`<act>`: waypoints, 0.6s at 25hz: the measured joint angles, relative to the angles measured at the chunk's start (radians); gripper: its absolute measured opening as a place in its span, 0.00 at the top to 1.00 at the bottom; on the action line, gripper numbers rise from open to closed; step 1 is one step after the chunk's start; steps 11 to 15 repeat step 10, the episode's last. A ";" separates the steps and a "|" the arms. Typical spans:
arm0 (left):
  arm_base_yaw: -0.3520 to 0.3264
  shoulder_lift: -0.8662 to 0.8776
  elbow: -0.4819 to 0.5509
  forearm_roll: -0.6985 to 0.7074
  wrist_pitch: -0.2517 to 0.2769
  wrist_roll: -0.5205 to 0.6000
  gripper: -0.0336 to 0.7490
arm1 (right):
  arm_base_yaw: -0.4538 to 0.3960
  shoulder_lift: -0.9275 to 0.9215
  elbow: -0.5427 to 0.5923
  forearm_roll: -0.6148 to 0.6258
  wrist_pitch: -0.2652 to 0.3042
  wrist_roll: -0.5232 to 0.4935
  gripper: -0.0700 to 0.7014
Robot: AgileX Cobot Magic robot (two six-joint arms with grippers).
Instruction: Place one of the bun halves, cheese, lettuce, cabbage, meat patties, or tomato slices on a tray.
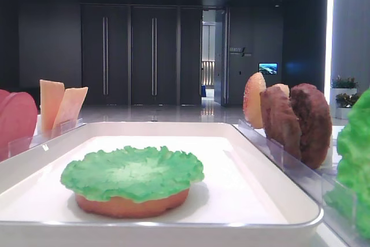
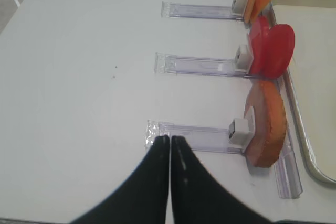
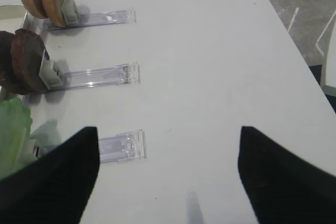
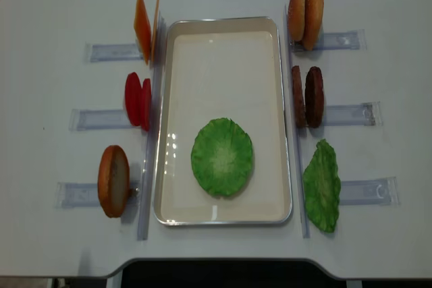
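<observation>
- Looking along the white tray [image 1: 272,189] from desk height in the first exterior view: a green lettuce leaf [image 1: 133,172] lies flat on top of a bun half [image 1: 130,205], both inside the tray toward its near end. To the left two pale orange cheese slices [image 1: 60,105] stand upright, with red tomato slices [image 1: 14,121] nearer the camera. To the right two brown meat patties [image 1: 298,122] stand on edge, a bun half [image 1: 253,99] behind them and a second lettuce leaf [image 1: 358,160] at the frame edge.
- Right wrist view: the right gripper [image 3: 168,150] hangs over bare desk [image 3: 210,51] with its two dark fingers [image 3: 68,177] spread wide and nothing between them. Clear plastic holders [image 3: 105,77] run along the left, carrying bun halves, patties and a green leaf.
- Left wrist view: the left gripper [image 2: 169,142] has its fingers [image 2: 157,182] pressed together, empty, their tips touching or just over the end of a clear holder [image 2: 189,135]. A bun half [image 2: 268,124] stands at that holder's far end, beside the tray rim; tomato slices and cheese stand in the holders beyond.
- Overhead exterior view: the lettuce sits in the lower middle of the tray, hiding the bun beneath. Cheese, tomato and one bun half line the left side; two bun halves, two patties and a lettuce leaf line the right. No gripper shows here.
</observation>
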State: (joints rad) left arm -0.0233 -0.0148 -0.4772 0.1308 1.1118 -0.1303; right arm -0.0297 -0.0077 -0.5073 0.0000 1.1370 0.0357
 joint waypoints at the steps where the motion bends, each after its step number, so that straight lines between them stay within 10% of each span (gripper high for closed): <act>1: 0.000 0.000 0.000 0.000 0.000 0.000 0.96 | 0.000 0.000 0.000 0.000 0.000 0.000 0.23; 15: 0.000 0.000 0.000 0.000 0.000 0.000 0.96 | 0.000 0.000 0.000 0.000 0.000 -0.001 0.23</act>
